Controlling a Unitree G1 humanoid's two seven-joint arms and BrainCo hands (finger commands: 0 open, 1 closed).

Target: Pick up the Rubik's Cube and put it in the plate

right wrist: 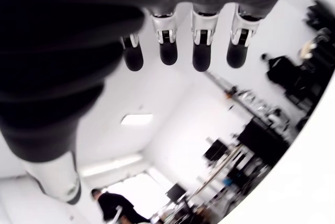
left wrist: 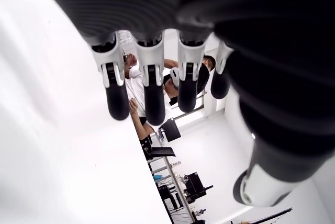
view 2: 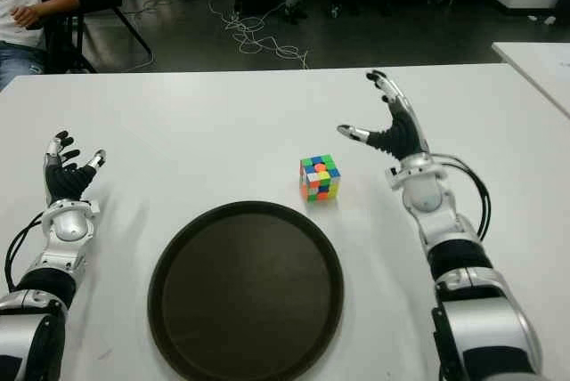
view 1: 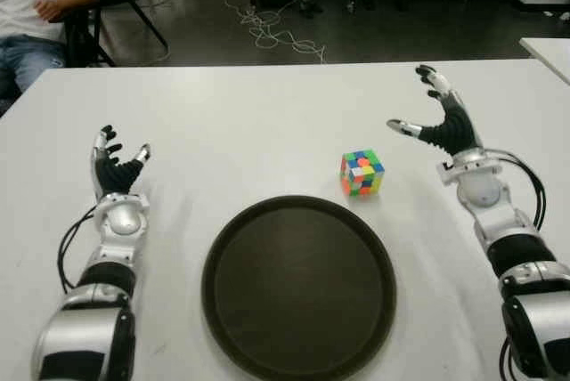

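White table [view 1: 267,123], smooth matte top, w/ a round dark plate [view 1: 298,287] at 6 o'clock from centre: shallow, raised rim, dull brown-black finish. The cube [view 1: 362,173] is a small glossy plastic block, 3x3 stickers in green, blue, orange, yellow & white, sitting flat on the table just past the plate's rim at abt 1 o'clock from the plate, not touching it.

Right hand [view 1: 438,118]: silver metal forearm & wrist, black ribbed rubber-like palm, black fingertips [right wrist: 167,55] on pale knuckle segments. Arm comes in from 4 o'clock, wrist raised, palm turned toward the cube, fingers spread & extended up, thumb sticking out toward 9 o'clock. Wide open, holds nothing. Cube lies at abt 8 o'clock from this hand, near but apart, a clear strip of table between thumb tip & cube.

Left hand [view 1: 114,166]: same build, shows at 9 o'clock side of the table, well apart from plate & cube, fingers [left wrist: 118,98] straight & loosely spread, thumb out; open, nothing in it.

Beyond the table's far edge: dark floor w/ a tangle of pale cables [view 1: 272,29] at 12 o'clock, and a seated person [view 1: 31,7] in a white shirt & jeans at 10 o'clock
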